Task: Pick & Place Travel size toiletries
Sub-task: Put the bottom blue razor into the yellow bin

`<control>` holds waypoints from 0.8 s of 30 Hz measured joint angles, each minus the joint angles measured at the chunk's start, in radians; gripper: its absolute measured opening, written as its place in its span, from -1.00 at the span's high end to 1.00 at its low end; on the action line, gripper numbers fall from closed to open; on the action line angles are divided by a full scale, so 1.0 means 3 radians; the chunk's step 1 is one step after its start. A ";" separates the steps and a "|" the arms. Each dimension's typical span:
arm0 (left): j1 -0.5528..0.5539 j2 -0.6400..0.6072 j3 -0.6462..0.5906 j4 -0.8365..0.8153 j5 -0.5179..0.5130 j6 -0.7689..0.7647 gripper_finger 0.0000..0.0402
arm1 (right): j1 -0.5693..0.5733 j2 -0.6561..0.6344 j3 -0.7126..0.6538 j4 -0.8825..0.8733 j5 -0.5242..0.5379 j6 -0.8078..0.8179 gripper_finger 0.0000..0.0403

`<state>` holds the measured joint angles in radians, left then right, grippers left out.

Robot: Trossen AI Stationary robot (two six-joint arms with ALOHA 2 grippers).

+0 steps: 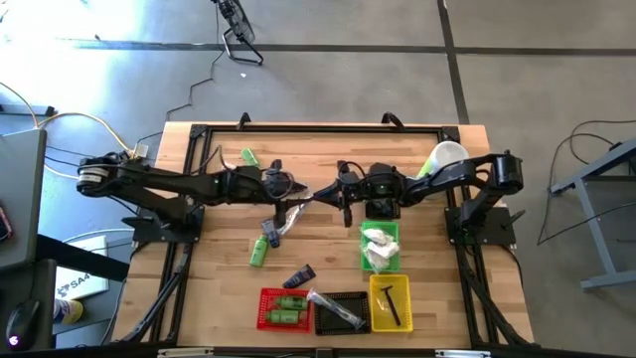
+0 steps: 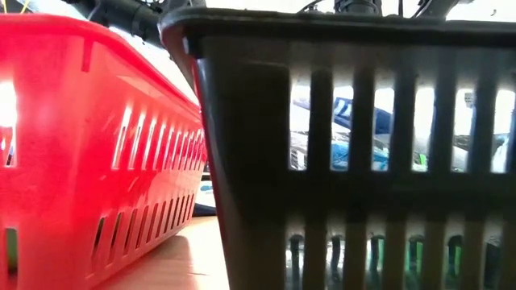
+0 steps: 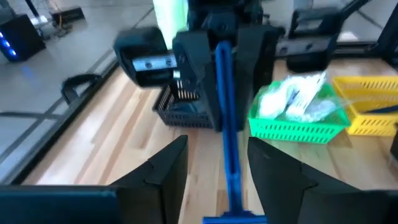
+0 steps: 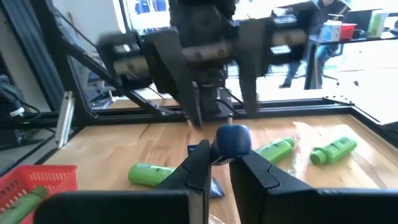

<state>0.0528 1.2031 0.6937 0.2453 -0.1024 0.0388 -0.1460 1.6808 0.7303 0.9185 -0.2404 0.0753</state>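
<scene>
**Two arms meeting over a blue razor**

Looking straight down, four mesh baskets sit on the table: a red basket [image 1: 282, 309] with two green bottles, a black basket [image 1: 340, 311] with a clear-wrapped item, a yellow basket [image 1: 390, 301] with one thin black comb, and a green basket [image 1: 381, 247] with white packets. Three green bottles [image 1: 260, 252] and two navy tubes [image 1: 299, 275] lie loose on the wood. The low view shows only basket walls. In the left wrist view the left gripper [image 3: 217, 163] stands parted around a blue razor [image 3: 227, 134], not touching it. In the right wrist view the right gripper [image 4: 219, 160] pinches the razor's end.
</scene>
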 joint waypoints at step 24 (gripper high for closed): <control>-0.0001 -0.0767 0.0001 -0.1014 -0.0309 -0.0145 0.25 | 0.0688 -0.1962 0.0000 -0.3351 0.0017 0.1518 0.81</control>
<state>0.0525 0.9730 0.6941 -0.0589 -0.1951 -0.0048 0.0603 1.0922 0.7303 -0.0869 -0.2352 0.5309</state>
